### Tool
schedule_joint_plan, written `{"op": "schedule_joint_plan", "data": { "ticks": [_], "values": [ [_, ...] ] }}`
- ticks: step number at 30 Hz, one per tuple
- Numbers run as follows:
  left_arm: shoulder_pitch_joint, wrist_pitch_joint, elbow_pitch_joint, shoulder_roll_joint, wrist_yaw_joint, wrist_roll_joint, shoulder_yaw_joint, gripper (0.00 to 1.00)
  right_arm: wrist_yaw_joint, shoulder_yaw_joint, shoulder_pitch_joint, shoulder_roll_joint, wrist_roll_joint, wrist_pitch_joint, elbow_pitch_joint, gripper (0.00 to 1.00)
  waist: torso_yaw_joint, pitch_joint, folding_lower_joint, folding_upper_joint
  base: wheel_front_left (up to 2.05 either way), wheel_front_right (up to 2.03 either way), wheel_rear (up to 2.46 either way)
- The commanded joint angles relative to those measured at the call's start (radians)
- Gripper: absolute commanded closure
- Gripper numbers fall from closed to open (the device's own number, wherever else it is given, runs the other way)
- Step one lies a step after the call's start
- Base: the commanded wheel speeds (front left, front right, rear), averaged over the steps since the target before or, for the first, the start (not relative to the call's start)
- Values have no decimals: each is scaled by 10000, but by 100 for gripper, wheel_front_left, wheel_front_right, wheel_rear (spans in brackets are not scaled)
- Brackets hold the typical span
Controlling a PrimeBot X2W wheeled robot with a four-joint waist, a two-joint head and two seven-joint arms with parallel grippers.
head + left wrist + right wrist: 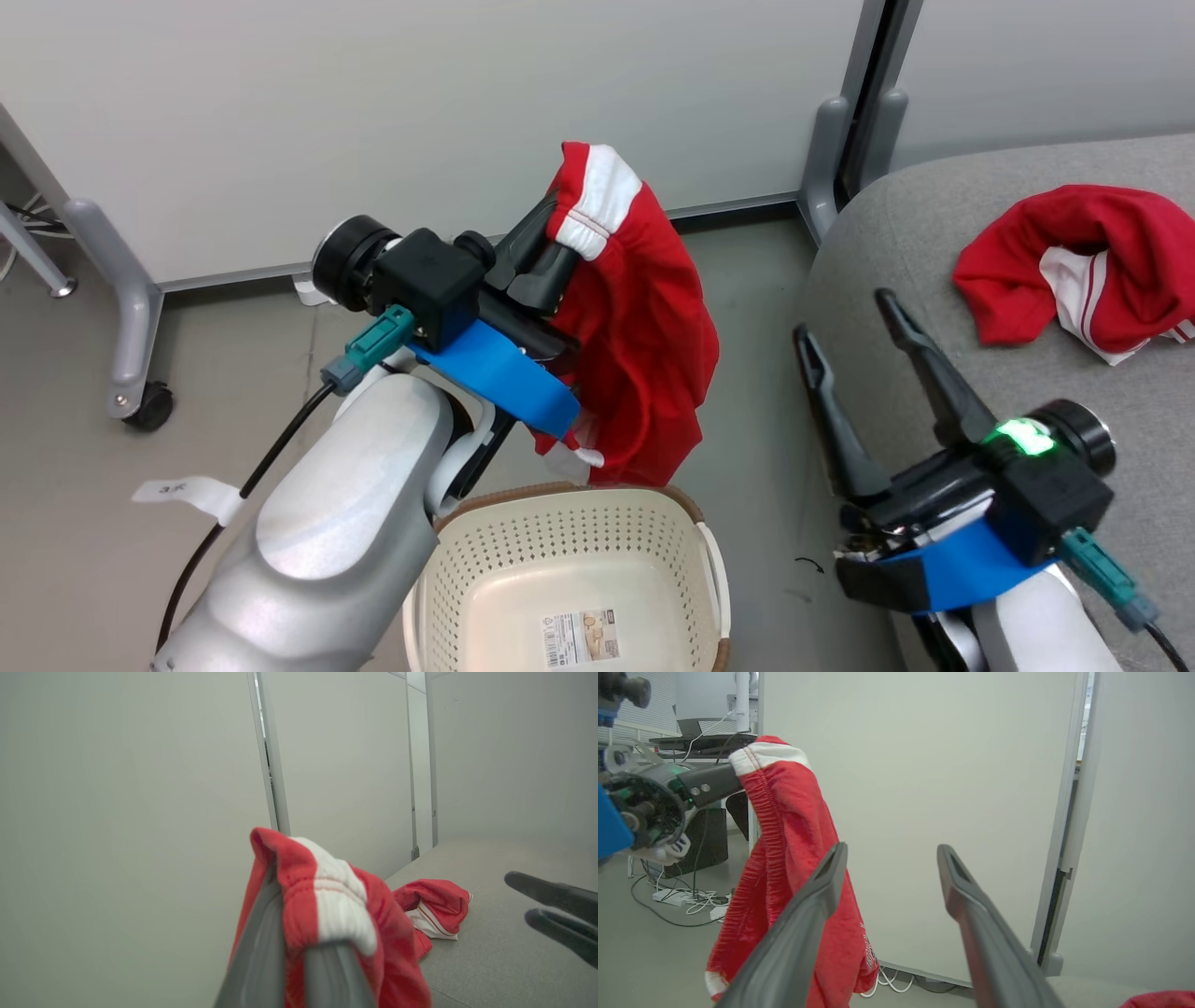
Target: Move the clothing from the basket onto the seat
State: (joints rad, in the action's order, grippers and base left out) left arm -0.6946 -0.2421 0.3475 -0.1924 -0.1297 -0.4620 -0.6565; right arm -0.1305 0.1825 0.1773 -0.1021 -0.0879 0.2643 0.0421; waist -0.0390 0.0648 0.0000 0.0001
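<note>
My left tool (558,233), raised on its bent pale arm (345,485), is pinched tight on the white ribbed cuff of a soft red garment (644,355). The garment hangs limp above the cream perforated basket (560,532). My right tool (842,315) hovers at the edge of the seat (934,243), its long dark fingers spread wide, holding nothing. Far right, the other red garment (1083,261) lies crumpled on that grey woven cushion.

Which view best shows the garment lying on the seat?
The head view: the crumpled red garment lies nearly whole on the grey seat. The left wrist view shows it smaller, partly behind the held garment; the right wrist view catches just a red sliver.
</note>
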Motion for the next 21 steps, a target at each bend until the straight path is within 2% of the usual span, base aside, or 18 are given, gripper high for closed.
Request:
{"op": "schedule_joint_plan", "data": {
  "ticks": [1,9,21],
  "values": [
    [-190,-6,14,14,-7,-27,-8,100,-5,350,301,-196,46,-1,-113,0,29,35,0,-1,0,0,0],
    [-395,-67,5,196,-7,52,-208,100,-5,1660,1836,-521,118,-1,-1051,0,230,337,0,-1,0,0,0],
    [-514,-168,2,568,-6,123,-708,100,-3,2718,3713,-458,190,-2,-3797,0,524,616,0,-1,0,0,0]
  ]
}}
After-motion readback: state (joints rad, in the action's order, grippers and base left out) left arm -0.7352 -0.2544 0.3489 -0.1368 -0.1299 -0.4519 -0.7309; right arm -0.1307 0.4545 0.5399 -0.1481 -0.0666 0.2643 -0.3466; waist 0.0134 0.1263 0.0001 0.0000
